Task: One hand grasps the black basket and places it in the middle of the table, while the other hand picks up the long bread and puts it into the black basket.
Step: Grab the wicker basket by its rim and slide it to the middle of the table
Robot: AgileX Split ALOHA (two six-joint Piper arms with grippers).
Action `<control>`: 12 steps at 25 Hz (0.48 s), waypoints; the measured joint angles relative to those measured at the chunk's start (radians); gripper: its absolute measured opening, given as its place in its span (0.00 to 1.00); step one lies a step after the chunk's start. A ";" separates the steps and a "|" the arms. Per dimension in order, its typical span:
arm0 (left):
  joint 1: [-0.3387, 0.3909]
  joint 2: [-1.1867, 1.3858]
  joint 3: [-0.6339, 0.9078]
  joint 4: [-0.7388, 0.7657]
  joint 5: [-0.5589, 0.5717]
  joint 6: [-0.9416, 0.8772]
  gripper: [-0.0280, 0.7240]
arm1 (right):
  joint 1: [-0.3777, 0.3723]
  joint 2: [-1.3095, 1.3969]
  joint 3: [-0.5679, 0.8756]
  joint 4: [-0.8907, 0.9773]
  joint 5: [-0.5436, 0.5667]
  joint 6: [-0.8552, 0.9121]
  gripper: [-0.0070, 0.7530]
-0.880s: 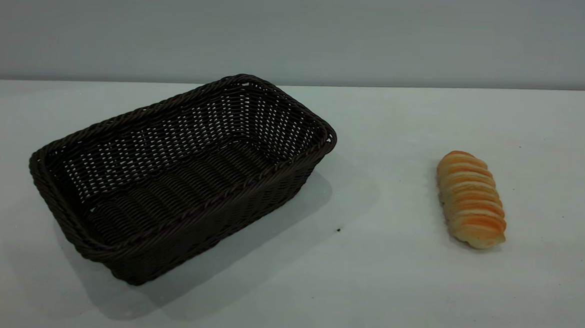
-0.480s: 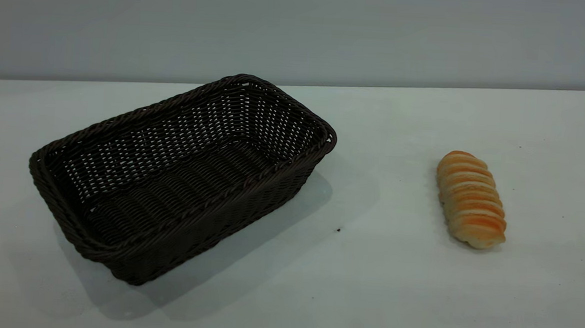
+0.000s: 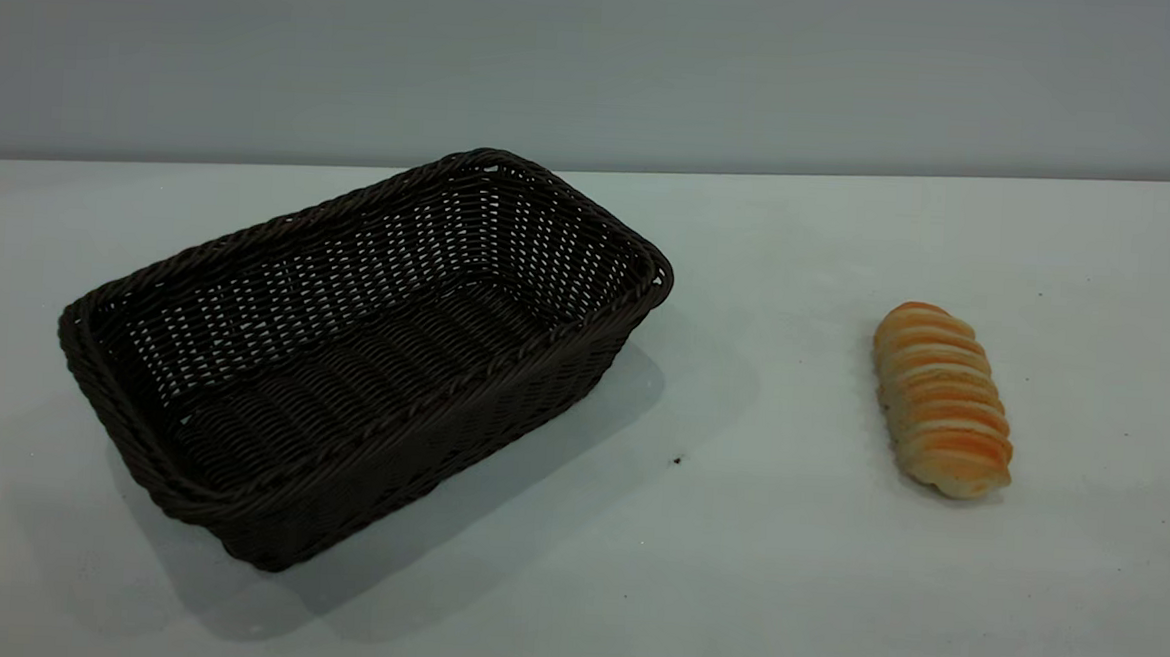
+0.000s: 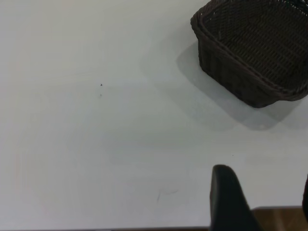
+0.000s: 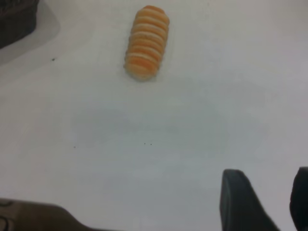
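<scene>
Two things lie on the table (image 3: 752, 578) in the exterior view: the basket (image 3: 363, 357) at about 9 o'clock from the middle, and the bread (image 3: 942, 397) at about 3 o'clock, well apart from it. The basket stands upright on its bottom, turned at an angle, with nothing inside. The bread lies flat with its orange ridges up, one end toward 12 o'clock and the other toward 5 o'clock. My left gripper (image 4: 262, 202) is above bare table, far from the basket (image 4: 255, 53); its fingers (image 4: 228, 199) are spread apart and pinch nothing. My right gripper (image 5: 267, 204) is also above bare table, well apart from the bread (image 5: 146, 42), with its fingers (image 5: 240, 202) spread and holding nothing. Neither gripper touches anything.
</scene>
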 joint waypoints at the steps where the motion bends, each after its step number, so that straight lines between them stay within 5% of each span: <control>1: 0.000 0.000 0.000 0.000 0.000 0.000 0.62 | 0.000 0.000 0.000 0.000 0.000 0.000 0.33; 12: 0.000 0.000 0.001 -0.081 0.000 -0.006 0.62 | 0.000 0.000 0.000 0.000 0.000 0.000 0.33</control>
